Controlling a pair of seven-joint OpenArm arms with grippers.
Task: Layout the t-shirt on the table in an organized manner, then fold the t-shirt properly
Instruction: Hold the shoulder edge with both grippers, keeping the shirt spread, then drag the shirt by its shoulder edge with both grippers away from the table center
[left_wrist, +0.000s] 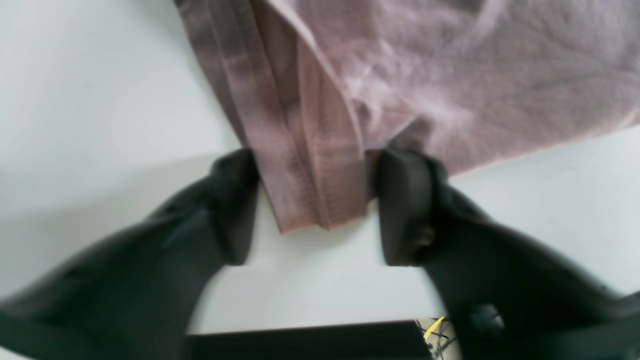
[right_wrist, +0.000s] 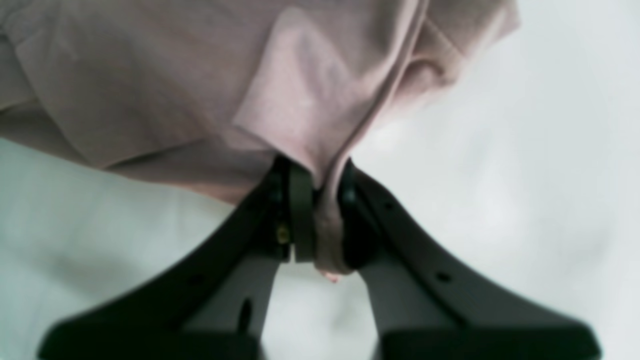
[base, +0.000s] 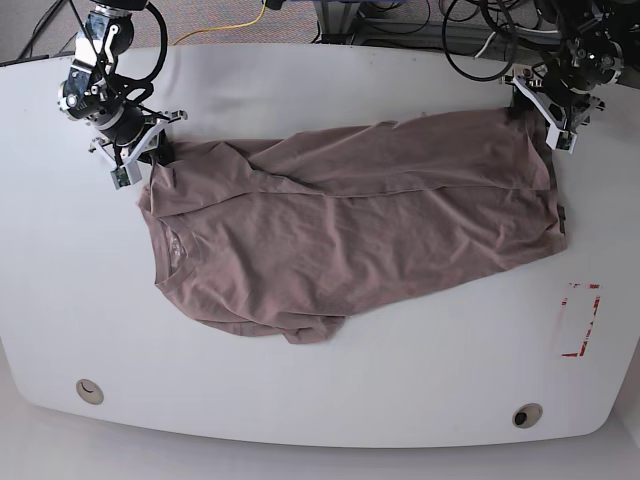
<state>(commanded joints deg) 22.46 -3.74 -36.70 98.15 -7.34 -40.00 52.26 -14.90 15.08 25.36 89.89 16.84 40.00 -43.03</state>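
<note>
The mauve t-shirt (base: 340, 230) lies spread and wrinkled across the white table (base: 300, 410), collar to the left and hem to the right. My right gripper (base: 140, 160) is at the shirt's far left corner. In the right wrist view it (right_wrist: 325, 200) is shut on a pinched fold of the t-shirt (right_wrist: 200, 90). My left gripper (base: 548, 120) is at the shirt's far right corner. In the left wrist view it (left_wrist: 317, 165) is open, with its fingers (left_wrist: 235, 205) on either side of the folded hem of the t-shirt (left_wrist: 450, 75) on the table (left_wrist: 100, 100).
A red rectangular mark (base: 580, 320) lies near the table's right edge. Two round holes (base: 89, 390) (base: 527, 414) sit near the front edge. Cables (base: 470, 40) and gear lie behind the table's back edge.
</note>
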